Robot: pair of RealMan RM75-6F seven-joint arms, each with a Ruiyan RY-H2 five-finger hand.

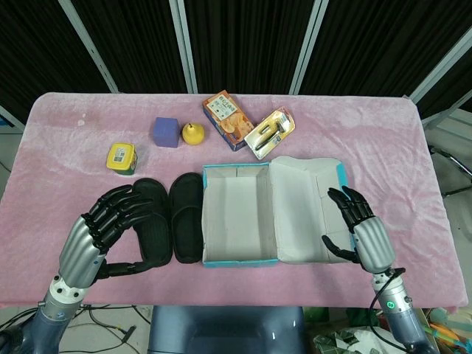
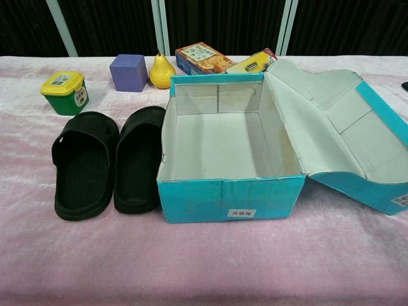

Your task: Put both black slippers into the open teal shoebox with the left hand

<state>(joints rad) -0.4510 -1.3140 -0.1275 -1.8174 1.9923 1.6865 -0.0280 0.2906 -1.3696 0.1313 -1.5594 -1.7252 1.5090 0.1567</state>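
I have both black slippers lying flat on the pink bench, side by side and touching, soles down. The outer slipper [image 1: 151, 221] sits directly under and just beyond my left robot hand [image 1: 103, 225]; the inner slipper [image 1: 186, 216] is one place further toward the box, its far edge right against the wall of the teal shoebox [image 2: 229, 197]. The box is open and bare inside, its lid [image 1: 306, 210] folded out flat on the side away from my left robot hand.

By the look of them these are moulded rubber or foam slides: light, springy, a bit grippy rather than slick, nothing to break. I judge the strap arch over the toe to be the best place to take hold, or a pinch across the sole edge at the heel; the sole alone lies too flat on the cloth to get fingers under easily.

My left robot hand is empty, fingers spread and gently curved, hovering over the toe half of the outer slipper, thumb low near the heel end. I can't tell whether the fingertips are actually touching the strap. My right robot hand [image 1: 361, 228] is also spread and holding nothing, hovering by the lid's outer edge. Neither shows in the chest view.
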